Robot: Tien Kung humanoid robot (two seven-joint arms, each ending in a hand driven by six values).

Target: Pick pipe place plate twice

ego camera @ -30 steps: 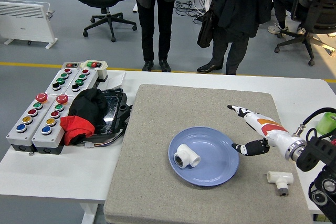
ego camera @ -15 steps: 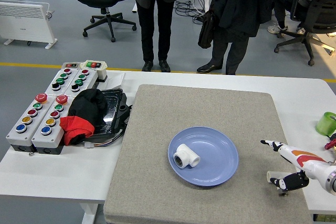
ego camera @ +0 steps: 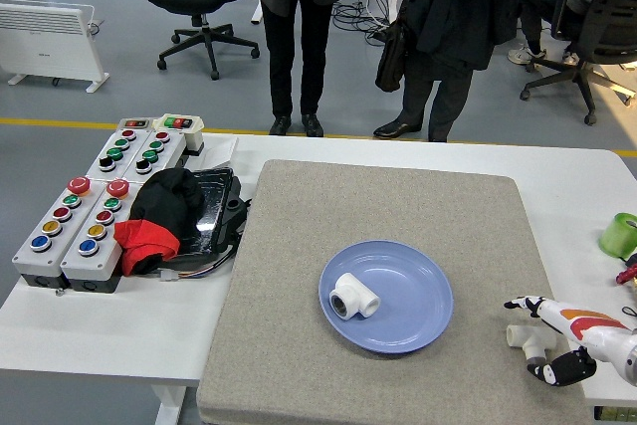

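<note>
One white plastic T-shaped pipe fitting (ego camera: 354, 297) already lies on the round blue plate (ego camera: 418, 320) at the middle of the grey felt mat (ego camera: 378, 206), so half the job looks done. The second white T-shaped pipe fitting (ego camera: 525, 338) lies on the mat near its lower right corner, well apart from the plate, where the robot's right hand (ego camera: 567, 340) hangs just over it. The fingers are spread, forefinger (ego camera: 525, 303) above the fitting and black thumb (ego camera: 557, 369) below, bracketing it with nothing gripped; contact cannot be judged. The placing suggests a grasp is being set up. The left arm is out of view.
</note>
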